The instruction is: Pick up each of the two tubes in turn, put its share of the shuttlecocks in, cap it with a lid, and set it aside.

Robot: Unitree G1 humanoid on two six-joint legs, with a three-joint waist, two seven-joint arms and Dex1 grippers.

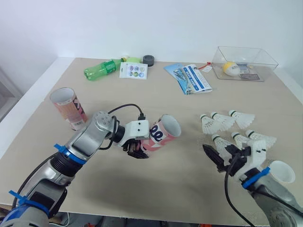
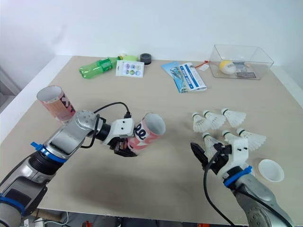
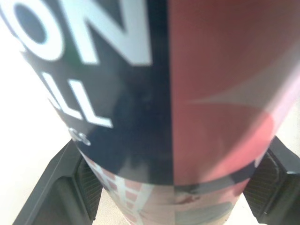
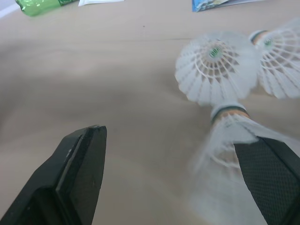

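L gripper [image 1: 138, 147]: clamped on lower body of red/navy tube [image 1: 161, 134]; tube held off tabletop [image 1: 156, 97], tilted, open mouth up and toward robot's right; L wrist view shows a finger [image 3: 75, 187] pressed on each side of the tube wall. 2nd tube [image 1: 68, 108]: upright, open-topped, on tabletop at far left, well apart from the held one. Shuttlecocks [image 1: 222, 121]: six, loose cluster in two rows, right of centre, all lying on tabletop. R gripper [image 4: 171, 145]: spread wide, holding nothing, low over tabletop at near edge of cluster; nearest shuttlecock just beside one finger [image 4: 267, 176], contact cannot be told. Lid [image 1: 282, 171]: white, on tabletop by R arm, near edge. Far side, L to R: green bottle [image 1: 102, 70] on its side, sticker card [image 1: 133, 70], black roll [image 1: 148, 60], leaflets [image 1: 191, 78], clear box [image 1: 265, 59] w/ yellow ball [image 1: 231, 69] inside.
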